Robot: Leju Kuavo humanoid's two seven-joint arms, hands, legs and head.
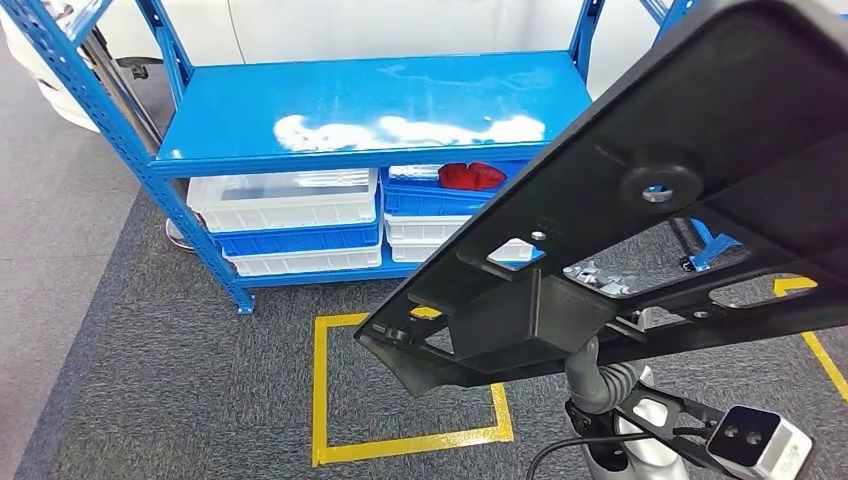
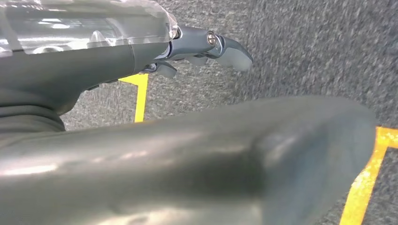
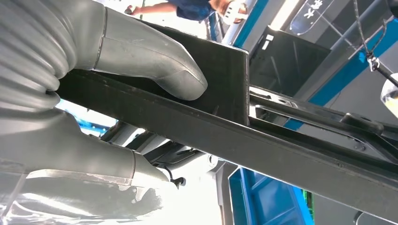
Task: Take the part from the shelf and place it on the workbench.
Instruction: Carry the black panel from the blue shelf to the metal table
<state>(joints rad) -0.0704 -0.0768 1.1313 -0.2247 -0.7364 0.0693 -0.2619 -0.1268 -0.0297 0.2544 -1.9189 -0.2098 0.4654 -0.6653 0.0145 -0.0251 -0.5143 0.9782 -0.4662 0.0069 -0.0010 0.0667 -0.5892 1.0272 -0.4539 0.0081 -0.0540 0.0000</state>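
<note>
Above grey carpet (image 1: 150, 400), right hand (image 3: 70, 93) fingers (image 3: 155, 70) clamp the black part (image 1: 700, 180).

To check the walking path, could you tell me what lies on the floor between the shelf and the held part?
Grey carpet with a yellow tape square, in the head view.
</note>
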